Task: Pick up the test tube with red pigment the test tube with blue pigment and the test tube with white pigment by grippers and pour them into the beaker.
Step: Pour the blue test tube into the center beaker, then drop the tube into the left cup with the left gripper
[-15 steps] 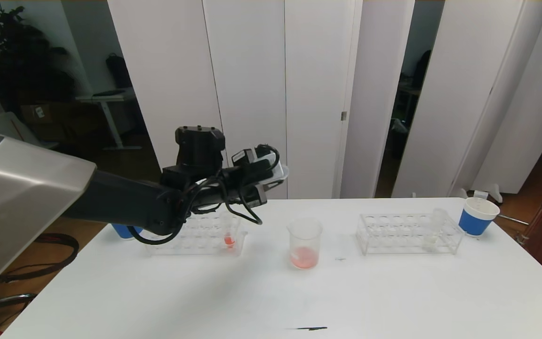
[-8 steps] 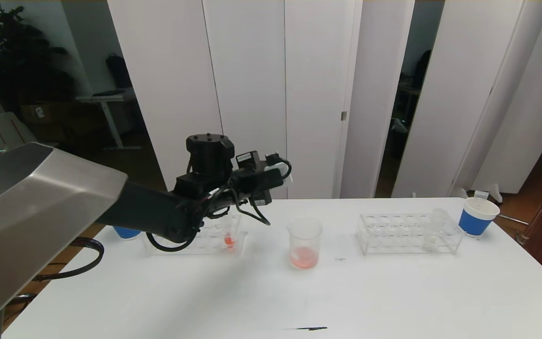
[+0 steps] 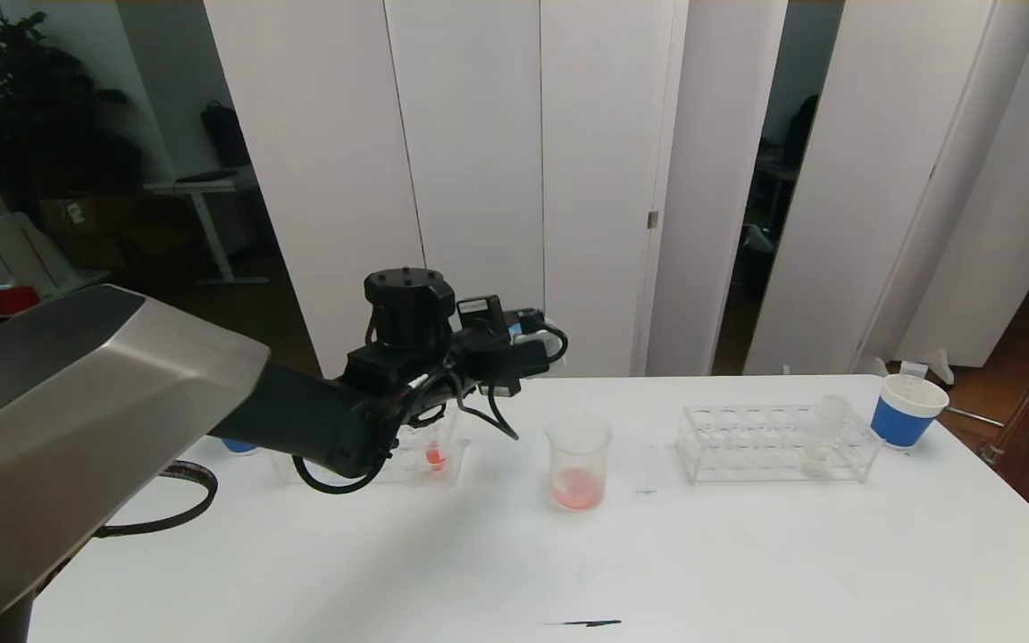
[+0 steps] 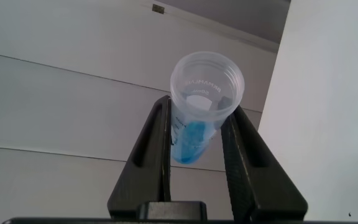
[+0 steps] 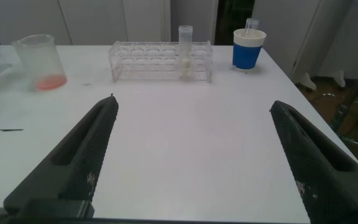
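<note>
walls: white panels [image 3: 479,161] | plant [image 3: 23,98] far left | desk [image 3: 202,192] behind

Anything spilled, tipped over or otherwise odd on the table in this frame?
Nothing stands out. The clear glass beaker stands upright with orange-red liquid inside, both clear plastic racks sit level, and the left gripper holds the slim blue-pigment test tube above the table, with no visible spill.

Left arm stretched forward and raised, its left pincer [image 4: 196,146] clamped tight; right pincer [image 5: 194,155] low, fingers spread wide apart
</note>
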You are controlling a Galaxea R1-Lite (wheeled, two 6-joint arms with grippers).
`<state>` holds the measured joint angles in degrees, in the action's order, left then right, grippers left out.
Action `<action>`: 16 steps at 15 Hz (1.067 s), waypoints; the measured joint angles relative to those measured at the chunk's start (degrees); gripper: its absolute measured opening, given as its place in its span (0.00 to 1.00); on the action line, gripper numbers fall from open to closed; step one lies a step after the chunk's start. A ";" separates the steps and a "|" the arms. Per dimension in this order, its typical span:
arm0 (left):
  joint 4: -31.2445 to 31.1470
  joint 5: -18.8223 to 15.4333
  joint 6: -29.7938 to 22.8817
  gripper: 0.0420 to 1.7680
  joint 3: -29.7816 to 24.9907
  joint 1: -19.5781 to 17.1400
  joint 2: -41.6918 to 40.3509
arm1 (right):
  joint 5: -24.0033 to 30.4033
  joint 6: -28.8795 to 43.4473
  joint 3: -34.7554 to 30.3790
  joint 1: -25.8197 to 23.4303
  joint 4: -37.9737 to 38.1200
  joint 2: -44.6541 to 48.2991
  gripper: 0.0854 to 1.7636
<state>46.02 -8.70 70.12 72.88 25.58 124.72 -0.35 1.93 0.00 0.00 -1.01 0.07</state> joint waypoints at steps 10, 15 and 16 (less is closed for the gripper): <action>4.08 1.22 4.19 0.31 -2.12 1.16 0.50 | 0.00 0.00 0.00 0.00 -0.02 0.00 0.99; 7.39 2.45 6.42 0.31 -3.23 1.87 1.40 | 0.00 -0.02 0.00 0.00 0.00 0.00 0.99; 8.08 2.49 6.84 0.31 -3.28 1.93 1.66 | 0.00 0.00 0.00 0.00 -0.02 0.00 0.99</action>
<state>54.10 -6.22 76.96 69.60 27.50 126.38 -0.35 1.93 0.00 0.00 -1.04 0.07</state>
